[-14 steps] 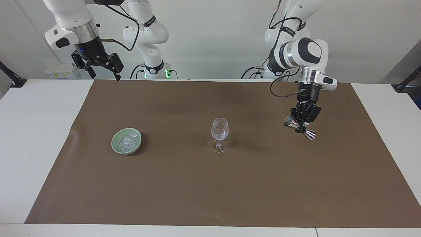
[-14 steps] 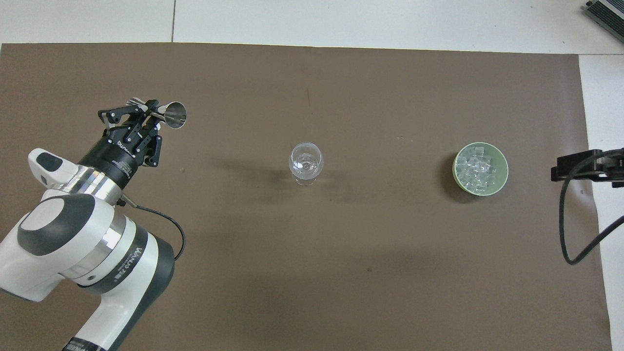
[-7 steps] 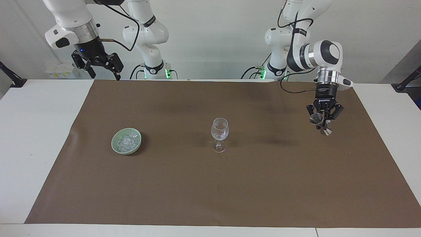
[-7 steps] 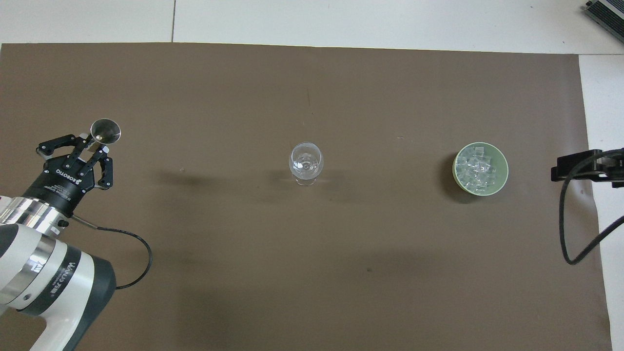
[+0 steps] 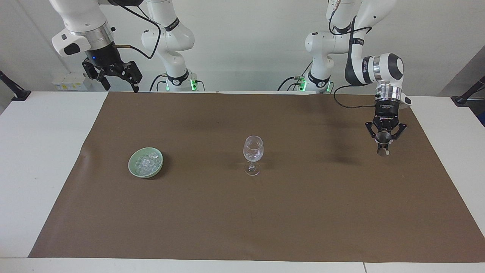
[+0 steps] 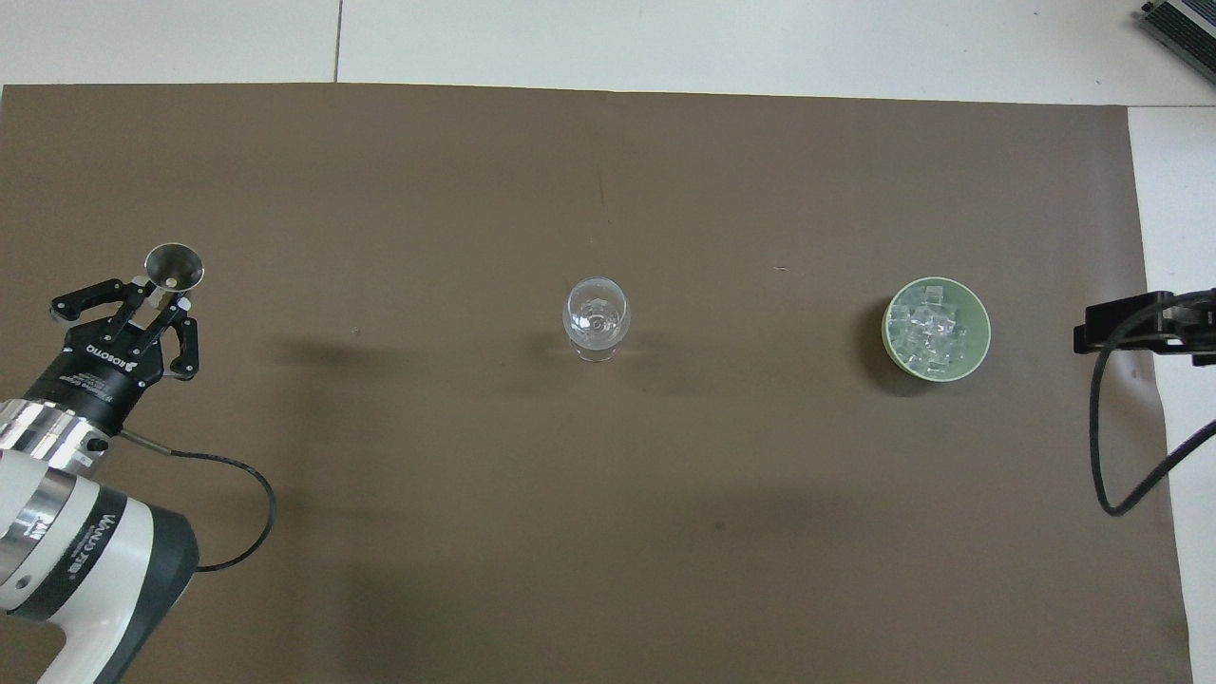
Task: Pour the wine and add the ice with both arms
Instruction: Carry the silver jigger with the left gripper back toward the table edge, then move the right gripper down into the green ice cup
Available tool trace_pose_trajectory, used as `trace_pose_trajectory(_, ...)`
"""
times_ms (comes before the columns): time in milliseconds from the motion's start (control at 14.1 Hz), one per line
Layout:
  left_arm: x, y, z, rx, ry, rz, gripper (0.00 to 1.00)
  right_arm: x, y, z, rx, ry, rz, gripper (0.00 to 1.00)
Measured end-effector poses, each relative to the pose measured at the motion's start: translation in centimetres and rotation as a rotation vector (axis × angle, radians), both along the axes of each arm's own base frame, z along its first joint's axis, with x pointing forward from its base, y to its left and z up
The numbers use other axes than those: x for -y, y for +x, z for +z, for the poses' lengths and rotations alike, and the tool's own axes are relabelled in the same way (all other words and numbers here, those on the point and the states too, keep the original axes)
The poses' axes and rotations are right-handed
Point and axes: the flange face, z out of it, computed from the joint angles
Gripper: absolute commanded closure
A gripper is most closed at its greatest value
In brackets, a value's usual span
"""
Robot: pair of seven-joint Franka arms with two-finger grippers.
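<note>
Wine glass stands well aside of the left gripper, whose jaws clamp an upright steel jigger; lower it level onto the brown mat before releasing, while the right gripper, jaws apart, waits.

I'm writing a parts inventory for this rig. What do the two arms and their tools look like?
Both arms are glossy white jointed tubes with dark grey joint bands and silver wrist rings. The left arm carries white lettering on its dark band, and a thin black cable loops from its wrist. The left tool and right tool are black linkage claws.
</note>
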Motion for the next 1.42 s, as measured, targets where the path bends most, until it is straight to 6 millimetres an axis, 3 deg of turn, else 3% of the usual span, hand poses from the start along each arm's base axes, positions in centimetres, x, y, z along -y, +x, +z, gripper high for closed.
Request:
trace_pose_trajectory(284,-1.7,-0.2,-1.7,-0.006,-0.038,0.019,1.00,-1.7,0.6,-0.9,-0.014,-0.004,0.030,0.00)
trace_pose_trajectory(640,-4.7,0.3,-6.8,-0.008,-0.133,0.023,1.00,-1.5,2.4,-2.3,0.020,-0.006,0.025,0.00)
trace_pose_trajectory(924,-5.7,1.4,-8.8,-0.016,-0.164,0.028,1.00,-1.4,2.9,-3.0,0.044,-0.006,0.025,0.00)
trace_pose_trajectory(1422,-6.6,3.9,-10.0,-0.032,-0.229,0.048,1.00,-1.6,4.3,-10.3,0.058,-0.008,0.103,0.00)
